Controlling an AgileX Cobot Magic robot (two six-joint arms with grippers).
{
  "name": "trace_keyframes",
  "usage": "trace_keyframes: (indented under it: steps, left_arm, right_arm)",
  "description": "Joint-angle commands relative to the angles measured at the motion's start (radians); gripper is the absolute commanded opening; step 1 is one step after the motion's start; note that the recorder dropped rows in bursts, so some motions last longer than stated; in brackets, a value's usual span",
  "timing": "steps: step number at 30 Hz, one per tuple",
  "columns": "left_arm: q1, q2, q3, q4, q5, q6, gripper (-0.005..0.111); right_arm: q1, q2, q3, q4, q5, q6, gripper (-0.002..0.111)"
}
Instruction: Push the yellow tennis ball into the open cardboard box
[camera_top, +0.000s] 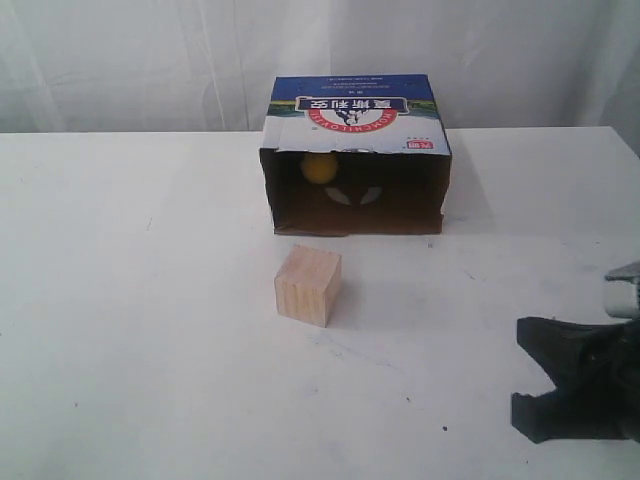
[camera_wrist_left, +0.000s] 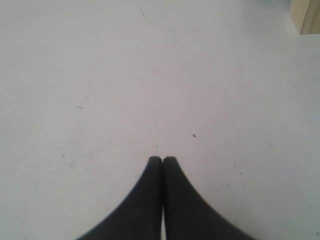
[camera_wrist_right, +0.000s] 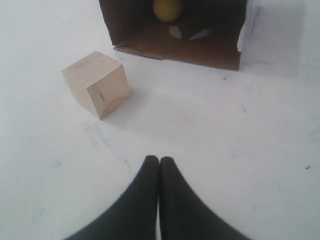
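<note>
The yellow tennis ball (camera_top: 320, 167) lies inside the open cardboard box (camera_top: 355, 120), against its dark back wall on the left side. In the right wrist view the ball (camera_wrist_right: 166, 9) shows deep in the box's mouth (camera_wrist_right: 175, 47). My right gripper (camera_top: 525, 368) is raised above the table's front right, far from the box, and its fingertips (camera_wrist_right: 159, 161) are pressed together with nothing between them. My left gripper (camera_wrist_left: 163, 160) is shut over bare table and is out of the exterior view.
A pale wooden cube (camera_top: 308, 285) stands on the white table (camera_top: 150, 300) in front of the box's opening, also seen in the right wrist view (camera_wrist_right: 96, 82). Its corner (camera_wrist_left: 306, 15) shows in the left wrist view. White curtains hang behind the table.
</note>
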Motion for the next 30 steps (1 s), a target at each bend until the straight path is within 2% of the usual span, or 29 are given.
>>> trace_keyframes:
  steps: [1,5,9,21,30]
  left_arm:
    - [-0.005,-0.005,0.004,0.002,0.016,0.004,0.0]
    - [-0.005,-0.005,0.004,0.002,0.016,0.004,0.0]
    - [-0.005,-0.005,0.004,0.002,0.016,0.004,0.0]
    - [-0.005,-0.005,0.004,0.002,0.016,0.004,0.0]
    - [-0.005,-0.005,0.004,0.002,0.016,0.004,0.0]
  right_arm:
    - [-0.042,-0.152,0.06,0.004,0.073,0.0,0.0]
    - [-0.12,-0.31,0.133,0.004,0.067,0.0,0.0]
    - [-0.157,-0.432,0.167,0.004,0.065,0.0,0.0]
    - [-0.168,-0.648,0.167,0.004,0.315,0.0,0.0]
    - [-0.168,-0.761,0.167,0.001,0.427,0.0,0.0]
